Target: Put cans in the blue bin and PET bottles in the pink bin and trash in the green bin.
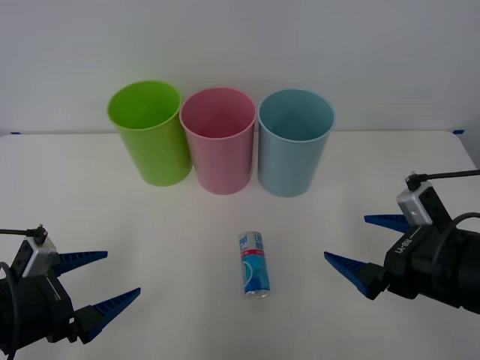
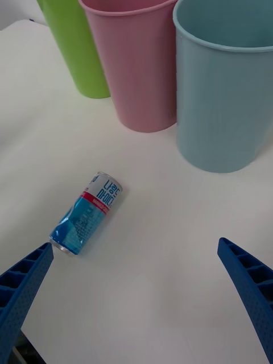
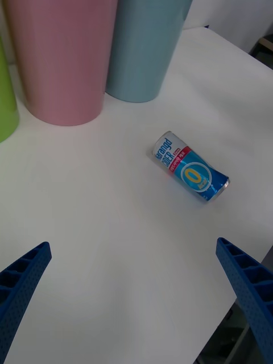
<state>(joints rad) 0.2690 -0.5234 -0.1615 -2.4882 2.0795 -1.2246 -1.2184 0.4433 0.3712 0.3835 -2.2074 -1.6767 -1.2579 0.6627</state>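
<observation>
The can (image 1: pixel 254 265) lies on its side on the worktop (image 1: pixel 172 247), nearer to me than the three bins and in front of the gap between the pink bin (image 1: pixel 218 139) and the blue bin (image 1: pixel 294 141). Being round and lying down, it could roll away if one of my fingers nudges it before the other closes, and a pinch near its silver end might squirt it out of my grip. The bins stand touching or nearly so, the green bin (image 1: pixel 150 132) on the far side of the pink one from the blue, so a careless release over the blue rim could drop the can into pink instead.

My right hand (image 1: pixel 367 247) hovers well above the worktop to the right of the can, fingers spread wide and holding nothing, pointing inward towards it. My left hand (image 1: pixel 101 281) sits to the can's left, a little nearer to me, likewise wide open and empty.
</observation>
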